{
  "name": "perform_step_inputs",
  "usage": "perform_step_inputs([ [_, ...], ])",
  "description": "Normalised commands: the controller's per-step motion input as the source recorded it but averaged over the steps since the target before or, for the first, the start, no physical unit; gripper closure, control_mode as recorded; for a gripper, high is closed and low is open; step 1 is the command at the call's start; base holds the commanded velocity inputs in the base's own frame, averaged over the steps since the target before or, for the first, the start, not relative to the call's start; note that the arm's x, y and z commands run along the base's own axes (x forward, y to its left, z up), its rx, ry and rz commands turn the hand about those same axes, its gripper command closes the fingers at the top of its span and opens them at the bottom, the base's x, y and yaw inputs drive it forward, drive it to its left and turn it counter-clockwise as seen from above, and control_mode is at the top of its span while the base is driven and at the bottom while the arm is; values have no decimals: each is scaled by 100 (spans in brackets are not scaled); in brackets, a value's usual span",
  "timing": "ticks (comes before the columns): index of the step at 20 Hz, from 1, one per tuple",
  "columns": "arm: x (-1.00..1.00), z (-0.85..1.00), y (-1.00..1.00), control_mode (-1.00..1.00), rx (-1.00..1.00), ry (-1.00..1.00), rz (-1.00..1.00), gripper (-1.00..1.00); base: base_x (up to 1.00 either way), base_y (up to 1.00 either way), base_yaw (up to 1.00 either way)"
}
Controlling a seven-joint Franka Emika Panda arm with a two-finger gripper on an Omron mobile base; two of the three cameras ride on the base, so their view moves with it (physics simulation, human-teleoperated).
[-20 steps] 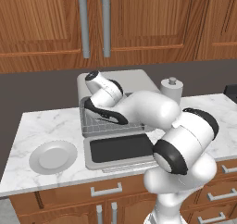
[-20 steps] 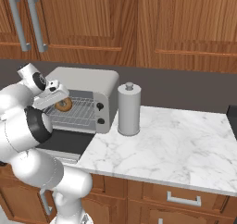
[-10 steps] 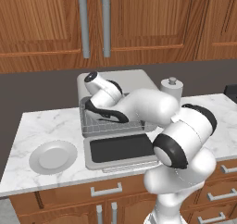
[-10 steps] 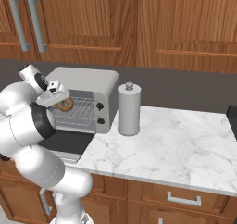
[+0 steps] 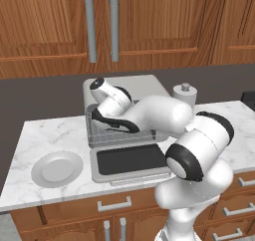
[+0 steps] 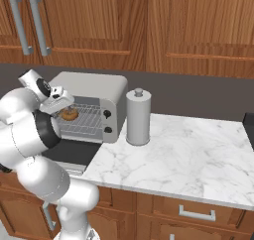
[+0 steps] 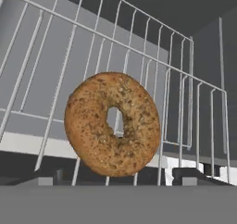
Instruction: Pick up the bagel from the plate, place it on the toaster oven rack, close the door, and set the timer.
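Reaching into the open toaster oven (image 6: 94,97), the hand (image 7: 118,174) is seen spread wide, its two dark fingertips (image 7: 46,176) standing apart on either side of the bagel (image 7: 112,124) without touching it. The bagel is released: in the hand view it is seen close up between the tips, against the wires of the toaster oven rack (image 7: 176,107), its hole facing the camera. Whether it already lies flat on the wires cannot be told from that view. In the right base view the bagel (image 6: 68,114) is seen on the rack (image 6: 84,120), toward its left part, just under the hand (image 6: 59,103).

The door (image 5: 130,160) is folded down flat in front of the oven, its dark glass panel facing up, at the near edge of the marble desk (image 5: 45,135). The plate (image 5: 57,168) is set on the desk to the left of the door, near the front edge, with nothing on it. A grey canister with a knobbed lid (image 6: 138,116) is placed just to the right of the oven, apart from it. Two dark knobs (image 6: 106,122) are seen on the oven's right front panel. Wooden cabinet doors with long grey handles (image 5: 101,27) are mounted above the oven.
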Motion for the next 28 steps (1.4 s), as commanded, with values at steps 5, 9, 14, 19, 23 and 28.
perform_step_inputs([
  [5, -55, 42, 0, -100, 0, -19, 0, -100, 0, 0, 0],
  [9, -100, 59, 0, -100, 6, -16, -2, -100, 0, 0, 0],
  [14, -100, 25, -17, -100, 23, -2, -11, -100, 0, 0, 0],
  [19, -73, -5, -39, -100, 35, 5, -25, -100, 0, 0, 0],
  [23, -30, -22, -19, -100, 15, 6, -20, -100, 0, 0, 0],
  [28, 7, -30, -1, -100, 1, 2, -16, -100, 0, 0, 0],
])
